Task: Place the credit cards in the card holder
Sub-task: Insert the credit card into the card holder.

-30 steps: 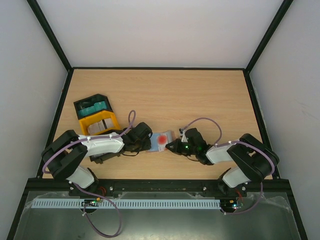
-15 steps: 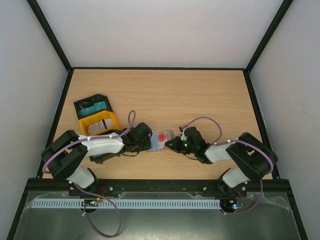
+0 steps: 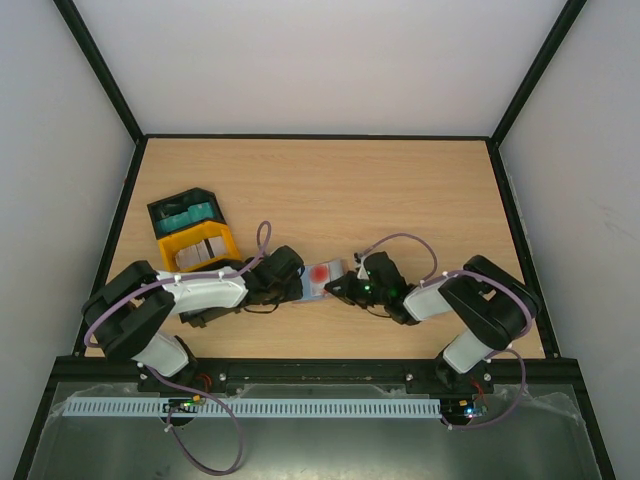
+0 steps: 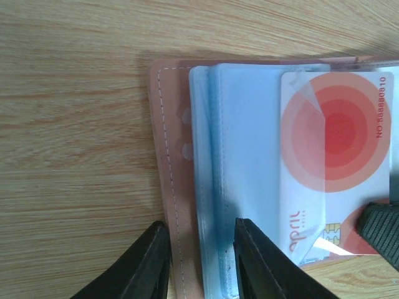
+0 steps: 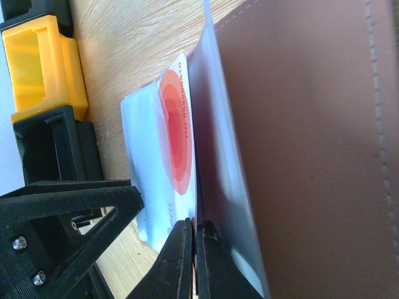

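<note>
1. The card holder, a small brown leather-look folding wallet with a stack of clear bluish plastic sleeves, is seen lying open on the light wooden table. It is placed near the table's front edge, between the 2 grippers.
2. A white plastic credit card printed with red concentric circles is laid across the sleeves. Its leading end appears to be tucked under 1 clear sleeve, and the rest is left outside.
3. The right gripper is closed tight on the trailing edge of that credit card.
4. The left gripper is set with its fingers narrowly parted across the holder's stitched edge and the sleeve stack. Whether they are clamped on it or only pressed down cannot be told.
5. Over the last second, the right gripper has been carried leftward in the top view, toward the left gripper, and the card has been slid further over the holder. The left arm has been kept in place.
6. Insertion is therefore judged to be under way but unfinished. A further push along the same line is called for, with the holder held steady.
7. Teal and pale items, taken to be further cards, are seen in the black plastic tray and the yellow plastic tray at the left, so most of the task is judged to remain.
</note>
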You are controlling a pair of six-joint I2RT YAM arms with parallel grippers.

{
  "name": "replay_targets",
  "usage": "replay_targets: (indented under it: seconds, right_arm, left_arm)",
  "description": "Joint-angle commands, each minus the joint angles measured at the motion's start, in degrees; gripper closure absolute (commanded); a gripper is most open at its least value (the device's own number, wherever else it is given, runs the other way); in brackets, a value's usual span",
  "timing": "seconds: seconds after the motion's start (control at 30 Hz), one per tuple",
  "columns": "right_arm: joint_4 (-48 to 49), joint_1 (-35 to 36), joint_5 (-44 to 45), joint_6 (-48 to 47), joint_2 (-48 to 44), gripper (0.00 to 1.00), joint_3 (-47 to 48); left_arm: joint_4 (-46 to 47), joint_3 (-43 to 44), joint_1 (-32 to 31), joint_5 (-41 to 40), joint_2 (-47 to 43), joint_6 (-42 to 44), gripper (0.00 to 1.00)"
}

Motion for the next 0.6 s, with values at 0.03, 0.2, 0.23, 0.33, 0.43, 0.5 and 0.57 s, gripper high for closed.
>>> replay_targets:
  seconds: [0.03,0.2,0.23,0.33,0.43,0.5,0.57]
  right_arm:
    - [0.2,1.4,-0.4,1.1,2.0,0.98,-0.2]
    - [-0.9,1.5,-0.1,1.6,3.0,0.98,-0.6]
    - [-0.6,1.5,-0.6,1.6,3.3,0.98,-0.5]
    - [-0.6,1.7,-1.3,1.2,4.1,0.98,0.3]
    - [-1.6,2.1,-2.0,0.1,5.2,0.98,1.7]
    - [-1.6,2.6,-2.4,0.0,6.0,0.98,2.4]
    - [-1.8,3.1,-2.7,-0.3,6.8,0.98,3.3]
  left_arm:
    - [-2.6,-2.8,-0.7,0.7,1.5,-0.1,0.66]
    - [-2.4,-3.3,-0.7,0.7,1.3,-0.2,0.63]
    - [-2.2,-3.3,-0.7,0.8,1.4,-0.3,0.63]
    - [-2.1,-3.2,-0.7,0.9,1.4,-0.2,0.63]
    - [-1.9,-3.3,-0.7,1.0,1.6,-0.2,0.64]
    - [-1.8,-3.3,-0.7,1.1,1.7,-0.1,0.66]
    - [-2.0,-3.4,-0.8,1.2,1.7,0.1,0.67]
